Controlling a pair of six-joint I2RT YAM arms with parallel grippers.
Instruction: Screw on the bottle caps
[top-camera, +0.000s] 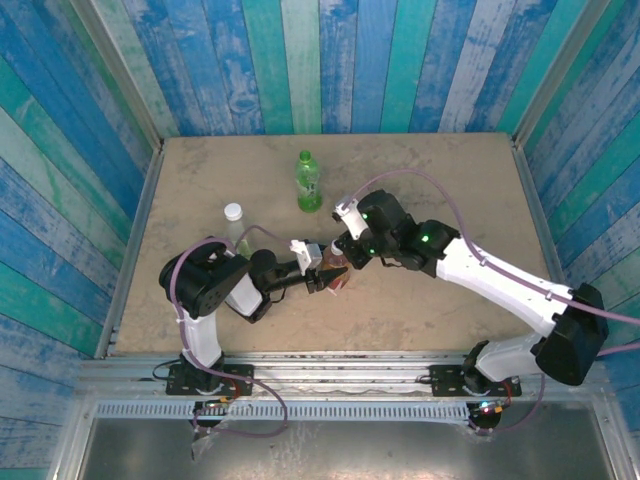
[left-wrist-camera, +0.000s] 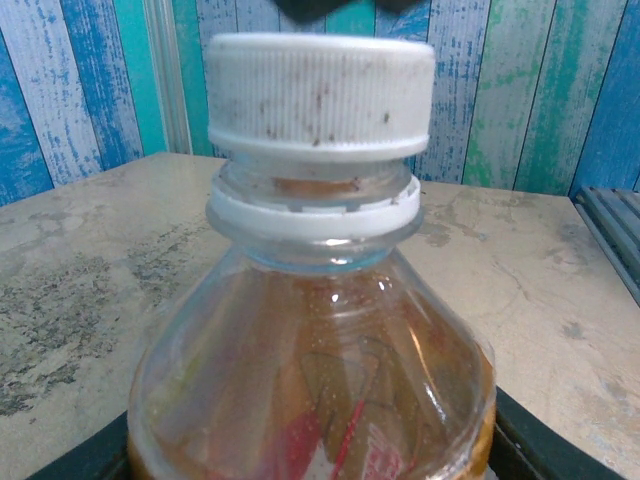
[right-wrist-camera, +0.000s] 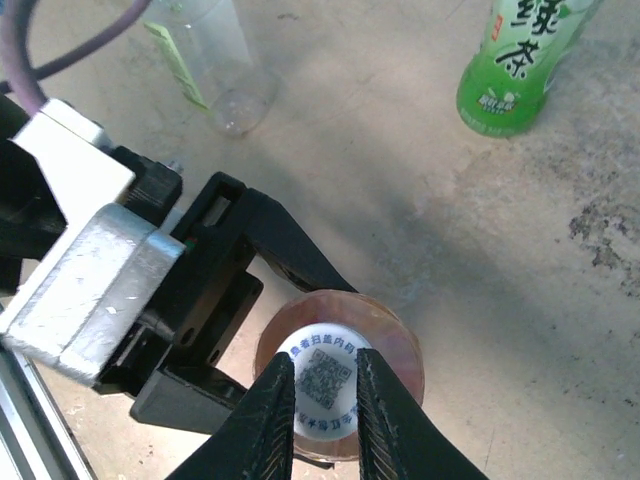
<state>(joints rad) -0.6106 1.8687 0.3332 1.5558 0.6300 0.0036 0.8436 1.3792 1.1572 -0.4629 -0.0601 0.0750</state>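
White cap (right-wrist-camera: 325, 388) just below the right gripper (right-wrist-camera: 325, 368), atop the amber bottle (left-wrist-camera: 310, 400) clamped by the left gripper (top-camera: 320, 277). Apparently the tightening step; next, a clockwise wrist twist.

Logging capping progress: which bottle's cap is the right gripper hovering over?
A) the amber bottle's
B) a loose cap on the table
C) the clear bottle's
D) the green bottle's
A: the right gripper is hovering over the white cap atop the amber bottle, which the left gripper holds; the green bottle and clear bottle stand apart.
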